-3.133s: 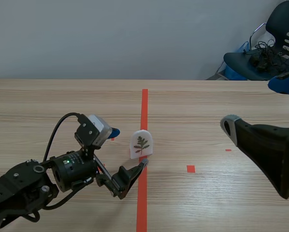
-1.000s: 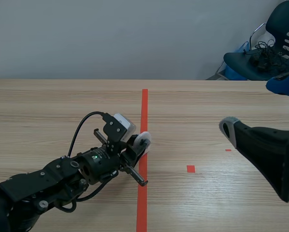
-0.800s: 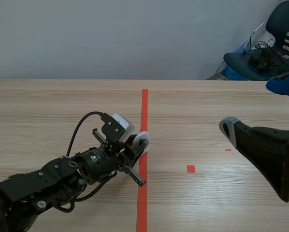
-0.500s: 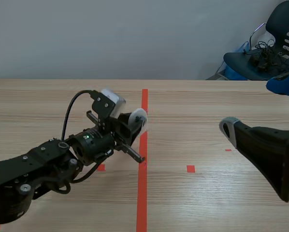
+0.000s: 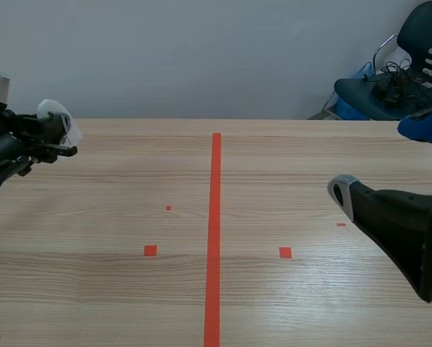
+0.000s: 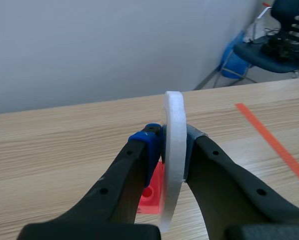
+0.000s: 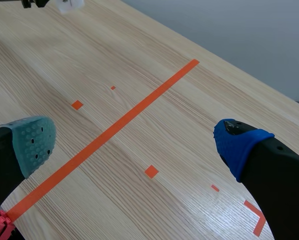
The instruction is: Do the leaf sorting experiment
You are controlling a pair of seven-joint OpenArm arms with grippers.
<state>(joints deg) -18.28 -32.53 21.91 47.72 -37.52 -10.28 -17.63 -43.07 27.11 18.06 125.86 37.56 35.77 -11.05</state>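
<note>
Left arm enters at the far left of the scene view. Left gripper (image 5: pixel 55 137) is clamped on the white leaf card (image 5: pixel 55 116), well to the left of the orange-red centre line (image 5: pixel 214 217).

From the left wrist view we see the card (image 6: pixel 173 150) edge-on and upright, pinched between the two fingers of the gripper (image 6: pixel 172 142). The blue pad (image 6: pixel 148 142) presses one face. The printed face is not readable from here. A small red piece with a round hole (image 6: pixel 152 192) shows just under the fingers; we cannot tell what it is.

Right gripper (image 5: pixel 381 159) is held high at the right, fingers wide apart and holding nothing. In its own view the gripper (image 7: pixel 134 145) shows its grey-green pad (image 7: pixel 32 145) and blue pad (image 7: pixel 237 145) spread over the wooden table (image 7: pixel 139 60), the centre line running between them. The card (image 7: pixel 69 5) is a white scrap far ahead.

A dark chair (image 5: pixel 404 65) with cables on its seat stands behind the table's far right corner.
</note>
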